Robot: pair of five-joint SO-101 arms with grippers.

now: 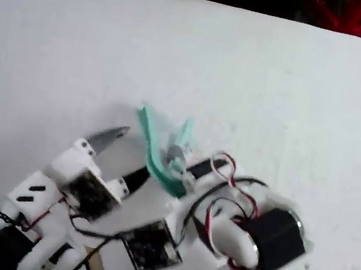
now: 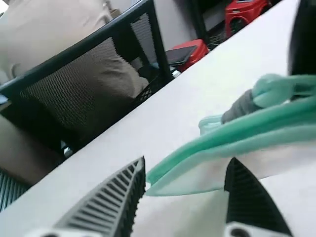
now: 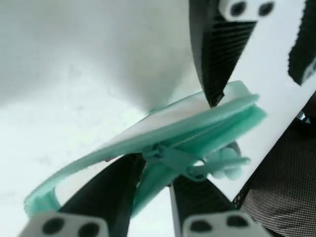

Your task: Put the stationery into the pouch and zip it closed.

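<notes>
Right hand (image 3: 158,172) clamped on teal pouch (image 1: 157,150), left hand (image 1: 134,154) spread apart, pouch just beyond it.

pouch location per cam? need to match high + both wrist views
High view: pouch just below centre, tilted on edge.
Left wrist view: pouch, its near end inside the open left tool.
Right wrist view: pouch slants across the picture, the right tool astride its zip edge.
Shared landmark: the teal zip pull at one end of the pouch.
</notes>
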